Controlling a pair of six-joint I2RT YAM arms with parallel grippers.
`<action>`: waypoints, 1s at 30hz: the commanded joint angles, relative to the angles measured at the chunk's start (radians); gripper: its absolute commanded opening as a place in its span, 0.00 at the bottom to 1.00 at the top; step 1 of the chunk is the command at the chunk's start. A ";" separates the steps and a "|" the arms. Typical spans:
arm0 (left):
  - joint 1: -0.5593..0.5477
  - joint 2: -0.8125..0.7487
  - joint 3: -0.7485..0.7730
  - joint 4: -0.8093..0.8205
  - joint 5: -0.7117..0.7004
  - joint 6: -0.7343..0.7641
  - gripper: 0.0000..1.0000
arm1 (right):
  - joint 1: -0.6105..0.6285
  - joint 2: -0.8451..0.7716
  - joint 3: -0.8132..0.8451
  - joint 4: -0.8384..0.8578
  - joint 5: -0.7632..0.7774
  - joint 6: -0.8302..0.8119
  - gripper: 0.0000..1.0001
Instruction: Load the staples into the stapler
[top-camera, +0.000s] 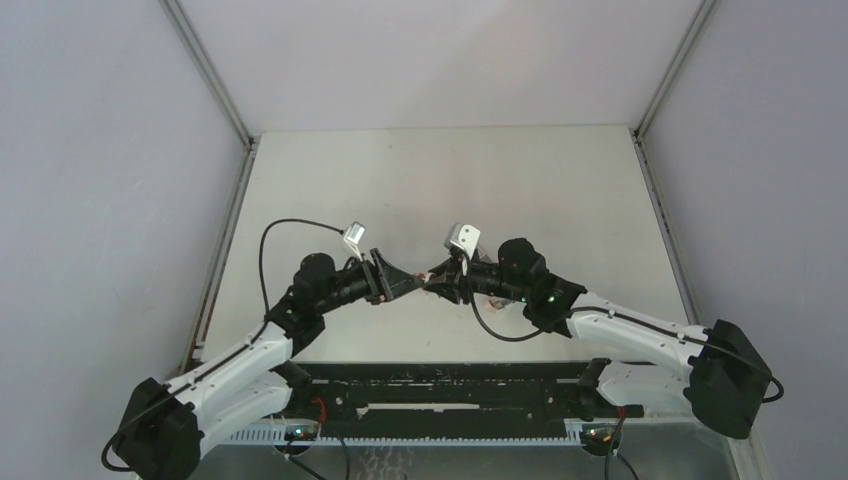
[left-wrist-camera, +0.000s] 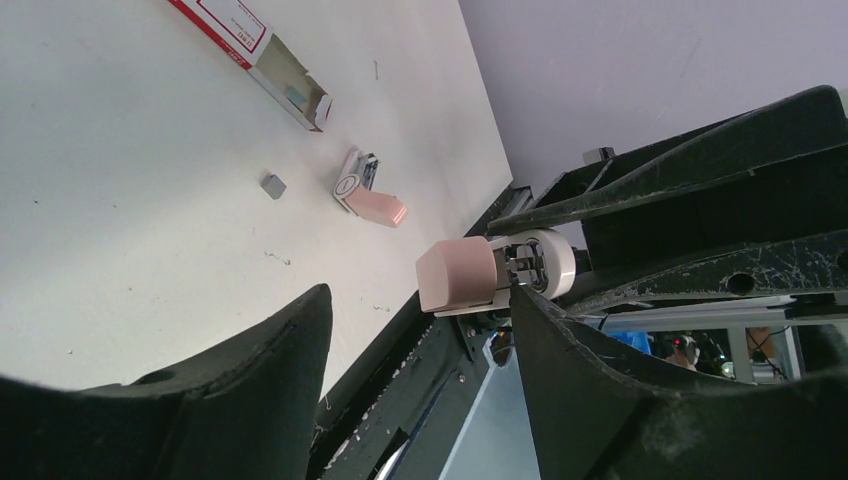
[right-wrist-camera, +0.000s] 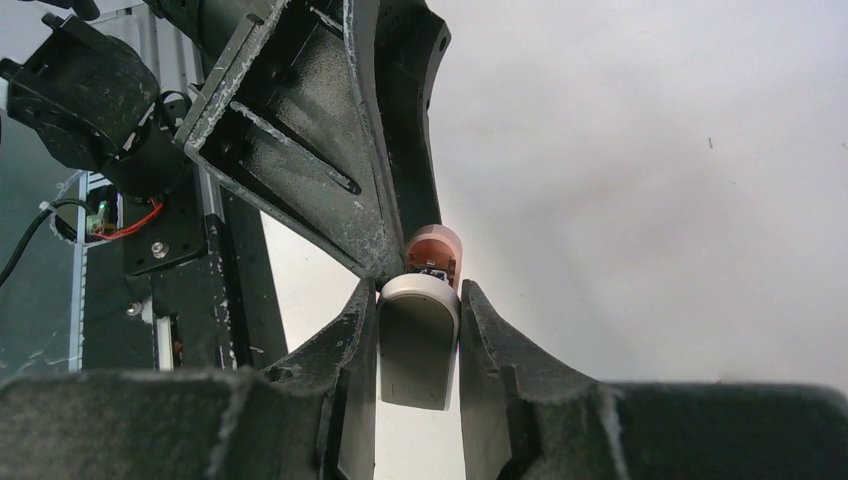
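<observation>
The staples (left-wrist-camera: 272, 185), a small grey block, lay on the surface (left-wrist-camera: 120, 220) between the open box (left-wrist-camera: 262, 58) and a second stapler (left-wrist-camera: 366, 192), pink, also lying there; all three were well apart from both tools. Above the middle of the table, the right tool (right-wrist-camera: 418, 292) was clamped on the stapler (right-wrist-camera: 419, 350), its pink end at the tips of the left tool (left-wrist-camera: 418, 295). That tool's jaws stood wide and gripped nothing, with one fingertip (left-wrist-camera: 522, 300) just beside the stapler.
</observation>
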 joint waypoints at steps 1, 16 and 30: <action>-0.005 -0.019 0.034 0.104 -0.022 -0.039 0.69 | 0.011 -0.021 0.008 0.044 -0.039 -0.014 0.00; -0.005 -0.040 -0.001 0.129 -0.097 -0.094 0.50 | 0.014 -0.010 0.009 0.044 -0.049 -0.017 0.00; -0.028 -0.006 0.031 0.056 -0.057 -0.057 0.50 | 0.015 -0.010 0.008 0.042 -0.016 -0.025 0.00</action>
